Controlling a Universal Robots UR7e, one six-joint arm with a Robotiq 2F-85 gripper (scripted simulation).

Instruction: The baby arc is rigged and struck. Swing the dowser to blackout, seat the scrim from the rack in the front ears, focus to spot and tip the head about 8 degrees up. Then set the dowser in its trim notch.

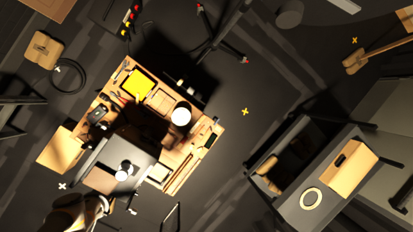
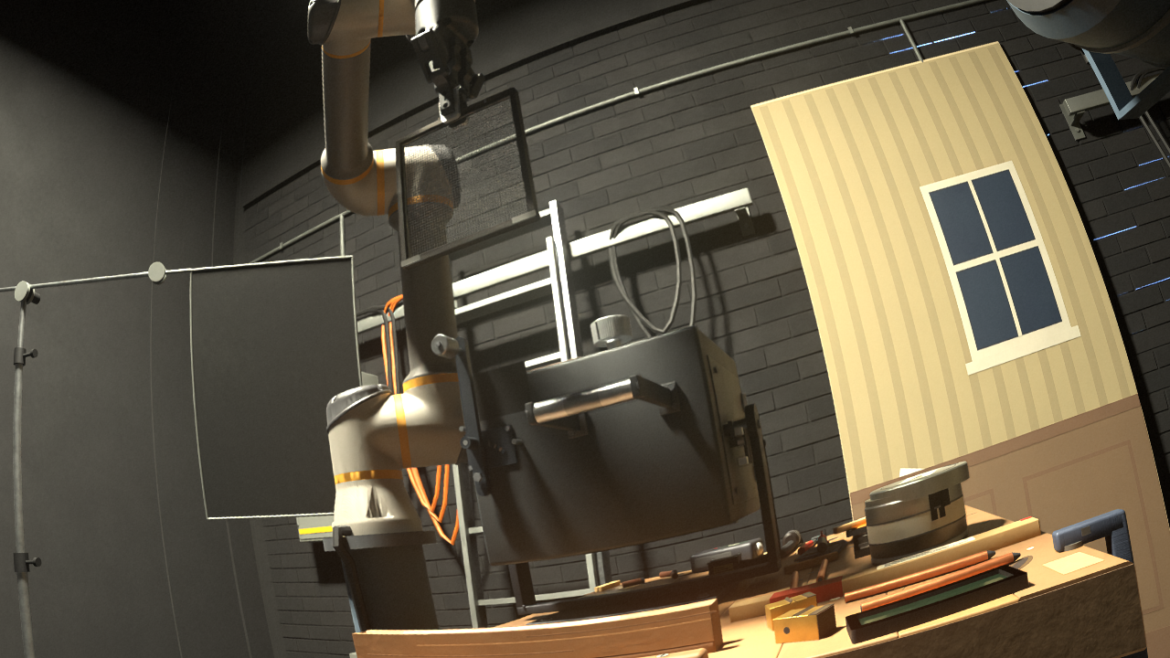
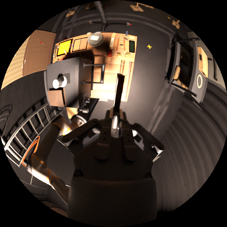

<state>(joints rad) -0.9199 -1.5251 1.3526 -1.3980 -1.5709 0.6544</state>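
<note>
The scrim [image 2: 468, 172] is a square of dark wire mesh in a thin black frame. It hangs high in the air, above and to the left of the lamp head, and shows edge-on in the wrist camera [image 3: 117, 92]. The baby arc's lamp head [image 2: 609, 434] is a dark metal box in a yoke on the bench, with a round knob [image 2: 608, 330] on top and a bar handle [image 2: 585, 403] on its side. A white ladder stands behind the head. My gripper [image 2: 452, 110] is closed on the scrim's top edge [image 3: 116, 119].
The lamp head's top [image 1: 120, 157] lies below and to one side of the scrim. The wooden bench [image 1: 150, 125] carries a film can [image 2: 916, 499], a yellow pad [image 1: 138, 84] and hand tools. A black flag [image 2: 274, 385] stands at left. A flat with a window [image 2: 965, 278] stands at right.
</note>
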